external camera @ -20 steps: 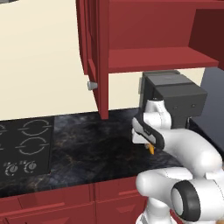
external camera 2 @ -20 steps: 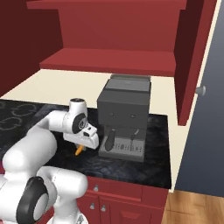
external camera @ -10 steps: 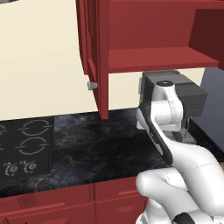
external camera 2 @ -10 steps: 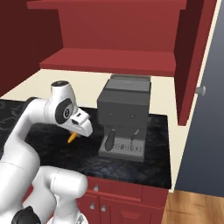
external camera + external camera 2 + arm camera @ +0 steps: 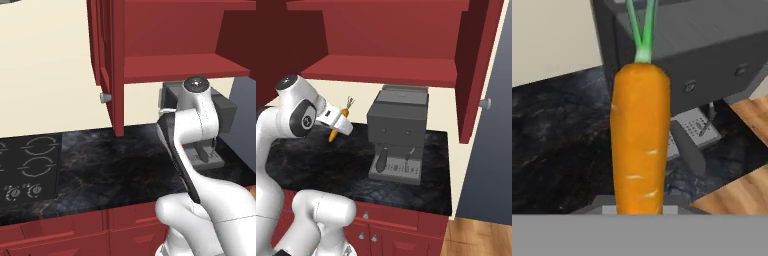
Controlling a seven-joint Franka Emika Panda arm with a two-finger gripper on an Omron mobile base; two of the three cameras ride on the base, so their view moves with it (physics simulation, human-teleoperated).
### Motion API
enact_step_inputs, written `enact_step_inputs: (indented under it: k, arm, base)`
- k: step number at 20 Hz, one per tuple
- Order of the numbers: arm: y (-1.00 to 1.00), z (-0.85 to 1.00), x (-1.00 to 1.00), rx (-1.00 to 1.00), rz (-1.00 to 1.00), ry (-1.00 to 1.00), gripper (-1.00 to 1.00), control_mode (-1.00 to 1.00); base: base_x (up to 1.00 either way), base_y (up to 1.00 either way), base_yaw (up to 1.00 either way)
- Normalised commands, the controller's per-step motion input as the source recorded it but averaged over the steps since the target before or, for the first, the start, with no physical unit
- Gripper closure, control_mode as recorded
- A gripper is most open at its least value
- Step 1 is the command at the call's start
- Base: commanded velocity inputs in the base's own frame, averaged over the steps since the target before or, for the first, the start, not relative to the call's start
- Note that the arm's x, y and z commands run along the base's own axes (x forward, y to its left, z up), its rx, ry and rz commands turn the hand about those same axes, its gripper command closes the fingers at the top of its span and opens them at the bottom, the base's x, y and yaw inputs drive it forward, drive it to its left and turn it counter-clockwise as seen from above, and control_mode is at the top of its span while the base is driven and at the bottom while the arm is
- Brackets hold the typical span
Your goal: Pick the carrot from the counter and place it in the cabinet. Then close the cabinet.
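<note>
In the left base view you see the arm has swung up since half a second ago: its wrist now stands just under the cabinet point(image 5: 185, 65) shelf, in front of the coffee machine point(image 5: 222, 112). The lift is still under way, I'd judge, and the reach to the shelf comes next. The counter point(image 5: 115, 160) lies dark and bare well below the claw, the stovetop point(image 5: 30, 162) far off to its side.

In the right base view the claw point(image 5: 338, 121) has risen from near the slab to about the coffee machine's top. It is clamped on the carrot point(image 5: 338, 125), which hangs clear of the counter, leaves up, tip down. The open shelf sits above and beyond the claw (both doors stand wide), and the door knob point(image 5: 485, 103) is far across.

In the hand view the carrot point(image 5: 639, 135) runs straight out from the claw, green stalks farthest away, the coffee machine point(image 5: 712, 50) just behind it and wooden floor point(image 5: 747, 185) beyond the counter's edge.
</note>
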Motion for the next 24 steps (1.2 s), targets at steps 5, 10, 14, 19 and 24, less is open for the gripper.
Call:
enact_step_inputs:
  k: [5, 10, 14, 19, 24]
  arm:
    - [-0.01, 1.0, 0.07, -0.13, 0.0, -0.39, 1.0, -1.0]
    - [-0.17, 1.0, 0.6, -0.05, 0.0, -0.19, 1.0, -1.0]
    - [-0.31, 1.0, 0.88, -0.03, 0.0, -0.11, 1.0, -1.0]
    - [-0.28, 0.66, 1.0, -0.01, -0.02, -0.01, 1.0, -1.0]
    - [-0.07, -0.07, 1.0, 0.0, -0.01, 0.06, 1.0, -1.0]
  base:
    - [0.0, 0.0, 0.0]
    - [0.0, 0.0, 0.0]
    - [0.0, 0.0, 0.0]
    - [0.0, 0.0, 0.0]
    - [0.0, 0.0, 0.0]
